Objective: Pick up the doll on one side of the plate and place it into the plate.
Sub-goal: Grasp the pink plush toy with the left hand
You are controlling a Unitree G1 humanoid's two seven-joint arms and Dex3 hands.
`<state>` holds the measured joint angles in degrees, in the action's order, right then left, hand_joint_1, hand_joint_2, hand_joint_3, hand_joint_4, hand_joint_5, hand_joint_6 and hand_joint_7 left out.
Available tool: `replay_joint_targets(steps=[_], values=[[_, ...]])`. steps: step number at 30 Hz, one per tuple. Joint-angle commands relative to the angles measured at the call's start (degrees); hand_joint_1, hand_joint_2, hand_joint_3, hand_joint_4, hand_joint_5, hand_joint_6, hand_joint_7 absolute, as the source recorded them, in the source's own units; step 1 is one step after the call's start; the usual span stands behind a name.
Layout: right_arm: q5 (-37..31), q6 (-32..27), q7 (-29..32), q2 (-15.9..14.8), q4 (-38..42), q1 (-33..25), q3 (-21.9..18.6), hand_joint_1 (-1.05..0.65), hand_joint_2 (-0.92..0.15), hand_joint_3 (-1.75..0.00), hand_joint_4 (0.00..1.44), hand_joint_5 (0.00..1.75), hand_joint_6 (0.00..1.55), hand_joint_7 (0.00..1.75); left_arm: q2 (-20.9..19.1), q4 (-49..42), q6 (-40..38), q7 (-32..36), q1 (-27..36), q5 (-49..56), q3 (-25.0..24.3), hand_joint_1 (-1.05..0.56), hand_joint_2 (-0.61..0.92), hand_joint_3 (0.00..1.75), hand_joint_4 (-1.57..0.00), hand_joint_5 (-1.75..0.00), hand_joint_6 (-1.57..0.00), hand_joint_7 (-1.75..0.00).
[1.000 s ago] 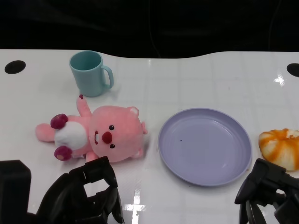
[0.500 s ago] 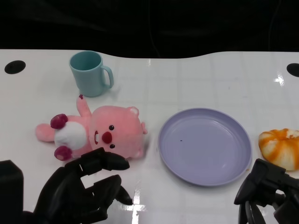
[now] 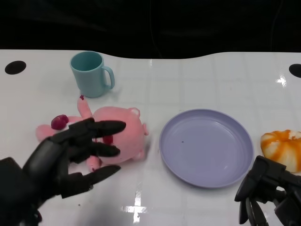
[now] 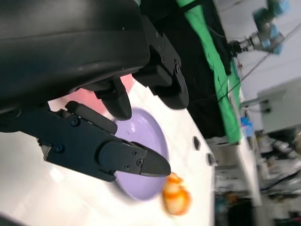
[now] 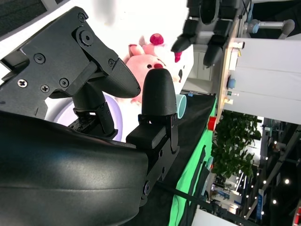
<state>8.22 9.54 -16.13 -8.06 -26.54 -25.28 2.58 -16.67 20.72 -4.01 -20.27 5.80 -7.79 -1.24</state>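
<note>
One pink plush doll (image 3: pixel 120 136) lying beside plate (image 3: pixel 205 147); left hand (image 3: pixel 70 155) fingers spread above, empty.

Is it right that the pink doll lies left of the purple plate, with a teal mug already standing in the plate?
Not quite. In the head view the teal mug stands on the table behind the pink doll, not in the purple plate. The doll does lie left of the plate.

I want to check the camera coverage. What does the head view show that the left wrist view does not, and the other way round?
Of the two views, only the head view clearly shows the teal mug and the right hand, which holds nothing near the table's front edge. Of the two, only the left wrist view shows the room beyond the table, with a green cloth. Both show the left hand open over the pink doll, the empty purple plate and the orange-and-white toy.
</note>
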Motion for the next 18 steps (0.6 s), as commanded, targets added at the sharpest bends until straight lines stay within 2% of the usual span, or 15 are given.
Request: replay_joint_targets(steps=[1, 9, 14, 18], values=[[-0.3, 1.7, 0.0, -0.4, 1.2, 0.3, -0.5, -0.1, -0.4, -1.53, 0.73, 1.75, 0.59, 1.6, -3.6, 0.3, 0.5, -0.8, -2.9, 3.1, -0.7, -0.61, 0.92, 0.09, -0.15, -0.73, -0.37, -0.14], [0.1, 1.1, 0.2, -0.5, 0.7, 0.1, -0.7, -0.09, -0.39, -1.54, 0.74, 1.75, 0.59, 1.59, -10.1, -0.1, 2.1, -0.6, -7.5, 14.7, 0.6, -0.62, 0.91, 0.02, -0.07, -0.66, -0.33, -0.06], [-0.3, 1.2, 0.4, -0.5, 0.1, -0.3, -0.6, -0.11, -0.39, -1.54, 0.74, 1.75, 0.58, 1.59, -14.9, 0.0, 2.4, -0.9, -9.8, 24.3, 2.4, -0.68, 0.92, 0.02, -0.03, -0.62, -0.3, -0.03], [-0.2, 0.8, 0.5, -0.5, -0.5, -0.7, -0.4, -0.12, -0.39, -1.54, 0.74, 1.75, 0.58, 1.59, -16.9, -0.1, 1.3, -1.3, -11.8, 30.5, 4.2, -0.7, 0.92, 0.01, -0.03, -0.55, -0.29, -0.01]])
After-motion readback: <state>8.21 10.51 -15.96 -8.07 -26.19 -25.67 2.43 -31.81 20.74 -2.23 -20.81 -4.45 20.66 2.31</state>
